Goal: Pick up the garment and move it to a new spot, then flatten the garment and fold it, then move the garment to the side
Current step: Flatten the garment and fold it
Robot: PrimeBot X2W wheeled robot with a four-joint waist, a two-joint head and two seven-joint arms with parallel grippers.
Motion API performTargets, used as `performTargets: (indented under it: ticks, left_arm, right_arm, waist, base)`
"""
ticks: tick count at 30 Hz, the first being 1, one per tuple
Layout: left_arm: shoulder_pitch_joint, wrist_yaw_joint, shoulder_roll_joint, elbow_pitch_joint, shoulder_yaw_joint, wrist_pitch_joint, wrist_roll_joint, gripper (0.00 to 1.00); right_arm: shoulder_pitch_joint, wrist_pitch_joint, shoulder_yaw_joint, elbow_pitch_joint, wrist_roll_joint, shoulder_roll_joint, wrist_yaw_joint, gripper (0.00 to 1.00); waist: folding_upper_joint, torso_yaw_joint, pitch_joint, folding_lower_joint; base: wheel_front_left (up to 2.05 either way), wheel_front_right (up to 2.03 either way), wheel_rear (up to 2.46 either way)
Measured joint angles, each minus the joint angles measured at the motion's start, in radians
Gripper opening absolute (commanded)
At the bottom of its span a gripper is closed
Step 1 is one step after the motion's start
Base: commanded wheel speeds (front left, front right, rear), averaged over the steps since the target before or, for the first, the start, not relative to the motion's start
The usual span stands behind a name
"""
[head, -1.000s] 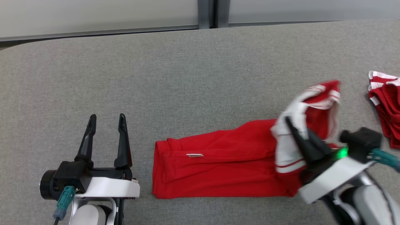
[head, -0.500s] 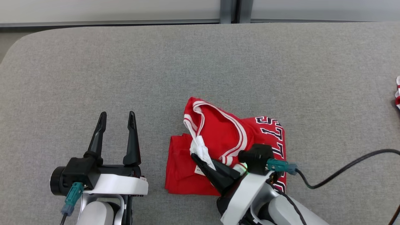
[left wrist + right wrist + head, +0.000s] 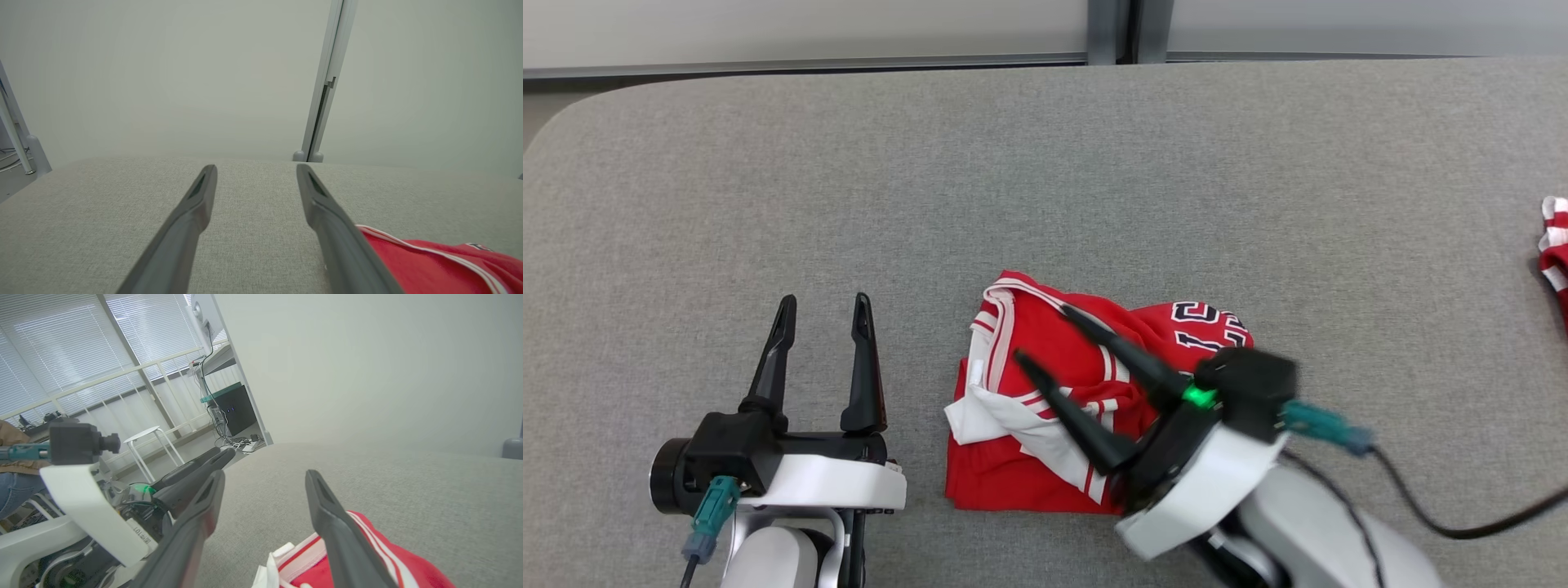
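two tools nearest: left tool at 8 o'clock, fingers spread, empty; right tool at 5 o'clock, released, fingers apart over the folded red garment, lying just below centre toward 6 o'clock on the grey tabletop.

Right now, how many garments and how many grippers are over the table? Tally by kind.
Garments: 2, the red jersey and a red-and-white garment at the right edge
Grippers: 2, left gripper and right gripper
Total: 4
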Motion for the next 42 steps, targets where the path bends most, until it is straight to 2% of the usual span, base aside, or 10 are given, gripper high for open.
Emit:
performTargets:
  ticks: [3,11,18,25,42]
  left_arm:
    - [0.001,0.0,0.0,0.002,0.005,0.0,0.014,1.0]
    - [0.016,0.005,0.011,0.003,0.022,0.0,0.051,1.0]
    - [0.057,0.011,0.031,0.012,0.025,0.0,0.071,1.0]
    - [0.098,0.015,0.051,0.013,0.023,0.013,0.075,1.0]
    - [0.119,0.033,0.061,-0.018,0.013,0.044,0.071,1.0]
  right_arm:
    - [0.005,-0.039,-0.089,-0.04,-0.011,-0.042,0.0,1.0]
    - [0.163,-0.059,-0.464,-0.074,-0.102,-0.155,0.0,1.0]
    - [0.34,-0.02,-0.69,-0.076,-0.169,-0.174,0.0,1.0]
    - [0.453,0.026,-0.766,-0.106,-0.204,-0.156,0.0,1.0]
    - [0.477,0.062,-0.794,-0.147,-0.234,-0.13,0.0,1.0]
  waist:
    - [0.0,-0.011,-0.005,0.0]
    - [0.0,-0.045,-0.023,0.0]
    - [0.0,-0.063,-0.06,0.0]
    - [0.0,-0.079,-0.096,0.0]
    - [0.0,-0.078,-0.111,0.0]
  base:
    - [0.0,0.0,0.0]
    - [0.0,0.0,0.0]
    - [0.0,0.0,0.0]
    - [0.0,0.0,0.0]
    - [0.0,0.0,0.0]
